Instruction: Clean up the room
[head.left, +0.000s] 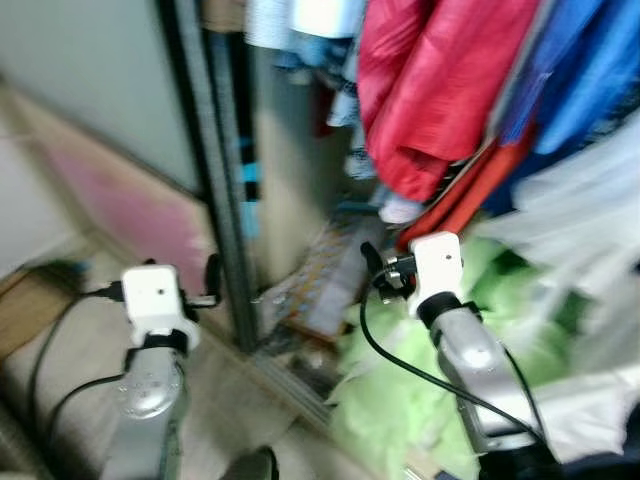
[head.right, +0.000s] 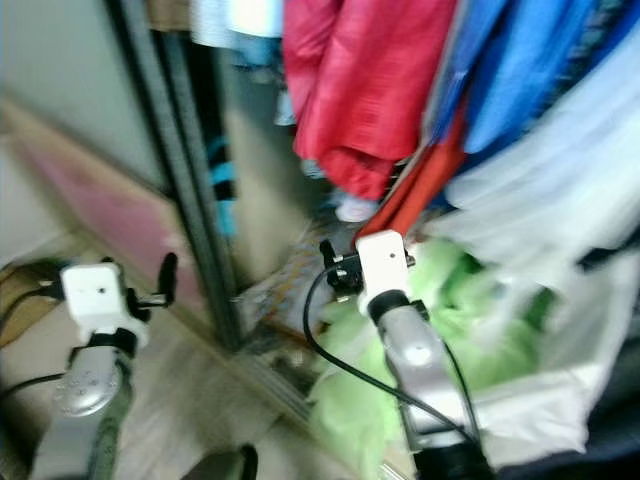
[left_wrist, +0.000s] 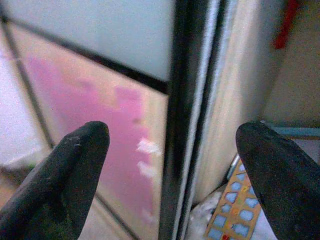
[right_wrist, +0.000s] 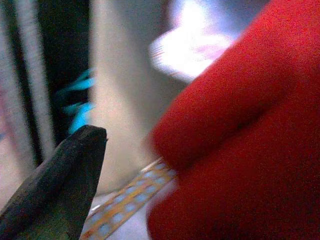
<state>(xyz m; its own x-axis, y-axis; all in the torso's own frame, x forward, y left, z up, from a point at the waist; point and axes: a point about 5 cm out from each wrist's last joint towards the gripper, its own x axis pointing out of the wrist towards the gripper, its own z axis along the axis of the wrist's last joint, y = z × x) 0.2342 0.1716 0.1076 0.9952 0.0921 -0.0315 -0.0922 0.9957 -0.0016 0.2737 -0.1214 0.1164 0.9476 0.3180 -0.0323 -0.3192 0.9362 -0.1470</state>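
I face an open wardrobe with hanging clothes. A red garment hangs in the middle, and its hem lies close in front of my right gripper, covering one side of it. The one right finger that shows stands wide to the side, so the gripper looks open. A pale green cloth is heaped on the wardrobe floor below my right arm. My left gripper is open and empty, level with the dark frame of the sliding door.
Blue garments and a white translucent cover hang at the right. A flat patterned box with blue squares leans inside the wardrobe. The door's frosted panel stands at the left, above a door track on the floor.
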